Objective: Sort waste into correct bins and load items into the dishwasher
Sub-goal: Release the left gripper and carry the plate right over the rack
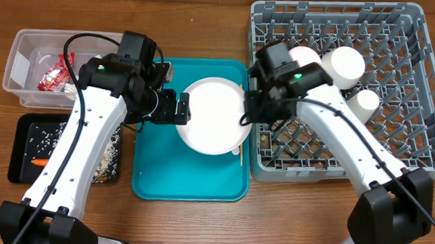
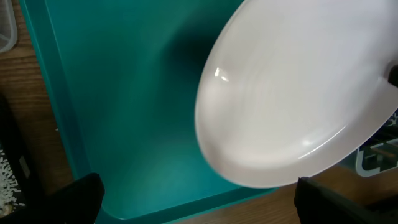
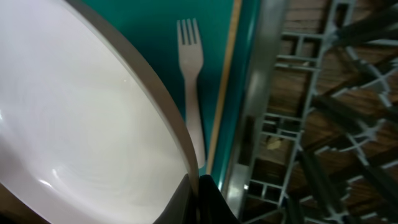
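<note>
The plate (image 1: 212, 115) is white, the tray (image 1: 191, 178) teal. The rack (image 1: 423, 127) is a grey lattice, the desk (image 1: 287, 226) brown wood-grain.

The left arm (image 1: 88, 140) is reaching toward the white plate (image 1: 213, 125) from the plate's left side. Its left gripper (image 1: 182, 108) is hovering just beside the left rim with its jaws spread wide. The right arm (image 1: 338, 137) is stretching in from the plate's right side, and the right gripper (image 1: 246, 112) is pinching the right rim between closed fingers (image 3: 211, 199).
</note>
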`<move>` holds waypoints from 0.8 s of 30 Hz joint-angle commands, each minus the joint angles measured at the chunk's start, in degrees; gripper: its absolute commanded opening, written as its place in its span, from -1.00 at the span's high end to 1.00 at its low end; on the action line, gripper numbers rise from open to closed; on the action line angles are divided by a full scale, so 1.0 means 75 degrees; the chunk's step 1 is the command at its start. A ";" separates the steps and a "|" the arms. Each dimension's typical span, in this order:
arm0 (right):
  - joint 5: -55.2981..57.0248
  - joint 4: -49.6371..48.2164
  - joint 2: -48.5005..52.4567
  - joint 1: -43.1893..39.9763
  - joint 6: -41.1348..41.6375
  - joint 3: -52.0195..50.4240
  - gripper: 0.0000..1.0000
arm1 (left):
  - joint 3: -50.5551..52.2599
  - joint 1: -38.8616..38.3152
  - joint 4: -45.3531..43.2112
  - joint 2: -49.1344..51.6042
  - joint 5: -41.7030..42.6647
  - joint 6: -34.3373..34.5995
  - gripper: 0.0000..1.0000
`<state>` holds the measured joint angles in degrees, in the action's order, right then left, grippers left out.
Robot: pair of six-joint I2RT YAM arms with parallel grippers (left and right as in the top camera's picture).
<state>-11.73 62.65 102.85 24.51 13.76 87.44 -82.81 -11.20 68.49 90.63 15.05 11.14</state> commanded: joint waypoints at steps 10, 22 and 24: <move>0.2183 0.1530 -0.0682 -0.1151 0.0003 0.2556 0.92 | -0.0195 0.0003 -0.0020 -0.0154 0.0119 -0.0117 -1.00; 0.7495 0.2378 -0.0883 -0.1221 0.1241 0.2620 0.92 | -0.0195 0.0003 -0.0020 -0.0152 0.0119 -0.0114 -1.00; 0.8218 0.2404 -0.0877 -0.1221 0.1419 0.2579 0.92 | -0.0195 0.0003 -0.0020 -0.0152 0.0119 -0.0114 -1.00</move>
<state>37.15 80.79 96.66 15.40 20.69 106.08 -82.89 -11.22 68.51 90.63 15.05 11.14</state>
